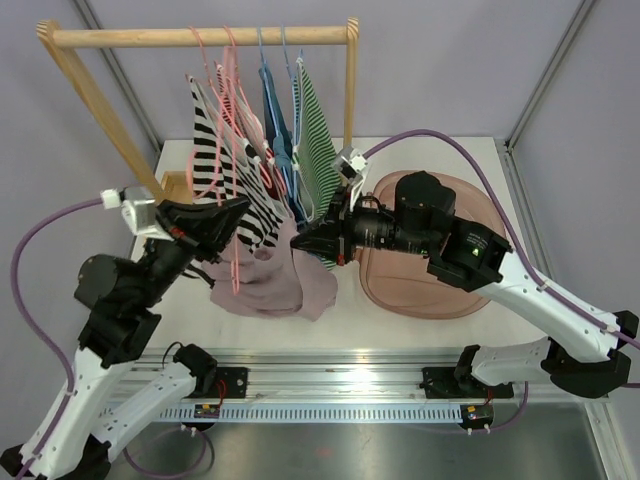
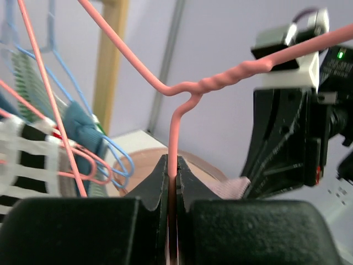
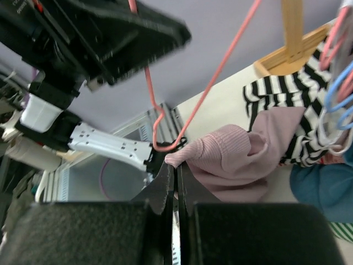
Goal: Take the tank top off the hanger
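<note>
white table (image 1: 350, 325) low in the top view, mauve tank top (image 1: 275, 280) drooping at centre, left gripper (image 2: 172, 165) clamped on the pink hanger (image 2: 174, 127), right gripper (image 3: 175, 170) pinching the cloth: best hold the wire steady and draw the fabric off its end.

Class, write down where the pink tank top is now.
Top view: the tank top sags onto the table left of centre, before the rack, with the right gripper pinching its edge.
</note>
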`<act>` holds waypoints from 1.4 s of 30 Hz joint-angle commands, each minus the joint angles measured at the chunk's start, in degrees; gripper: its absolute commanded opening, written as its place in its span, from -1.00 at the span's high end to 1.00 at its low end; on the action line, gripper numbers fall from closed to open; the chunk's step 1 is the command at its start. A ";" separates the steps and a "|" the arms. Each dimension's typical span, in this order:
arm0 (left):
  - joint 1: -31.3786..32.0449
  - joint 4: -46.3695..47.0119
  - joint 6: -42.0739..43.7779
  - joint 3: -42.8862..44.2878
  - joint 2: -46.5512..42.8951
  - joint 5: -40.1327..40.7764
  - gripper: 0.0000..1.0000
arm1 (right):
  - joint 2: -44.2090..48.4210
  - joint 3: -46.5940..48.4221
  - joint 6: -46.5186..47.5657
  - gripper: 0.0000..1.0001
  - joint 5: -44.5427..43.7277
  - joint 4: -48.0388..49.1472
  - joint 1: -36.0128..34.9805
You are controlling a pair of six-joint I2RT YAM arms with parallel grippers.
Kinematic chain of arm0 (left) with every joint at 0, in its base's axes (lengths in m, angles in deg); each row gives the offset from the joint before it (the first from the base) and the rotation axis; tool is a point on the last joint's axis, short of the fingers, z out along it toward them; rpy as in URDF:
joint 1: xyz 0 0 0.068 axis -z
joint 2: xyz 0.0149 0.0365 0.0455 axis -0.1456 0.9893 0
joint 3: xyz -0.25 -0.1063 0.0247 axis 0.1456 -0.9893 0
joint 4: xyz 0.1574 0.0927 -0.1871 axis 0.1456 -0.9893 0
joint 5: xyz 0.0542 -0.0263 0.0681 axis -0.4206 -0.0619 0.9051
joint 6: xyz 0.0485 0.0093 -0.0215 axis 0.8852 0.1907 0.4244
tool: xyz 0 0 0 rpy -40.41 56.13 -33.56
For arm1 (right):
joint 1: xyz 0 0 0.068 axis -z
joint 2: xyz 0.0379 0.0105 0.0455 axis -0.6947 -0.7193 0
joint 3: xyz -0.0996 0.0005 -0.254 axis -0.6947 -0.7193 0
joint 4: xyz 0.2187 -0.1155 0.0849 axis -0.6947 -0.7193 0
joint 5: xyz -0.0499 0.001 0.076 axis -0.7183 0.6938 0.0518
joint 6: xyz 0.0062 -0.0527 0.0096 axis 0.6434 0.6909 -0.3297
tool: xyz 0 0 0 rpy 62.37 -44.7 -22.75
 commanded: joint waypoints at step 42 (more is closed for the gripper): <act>-45.89 -28.74 -13.27 35.01 30.47 -29.66 1.00 | 8.64 -34.85 -8.79 -0.99 -18.98 6.71 -4.48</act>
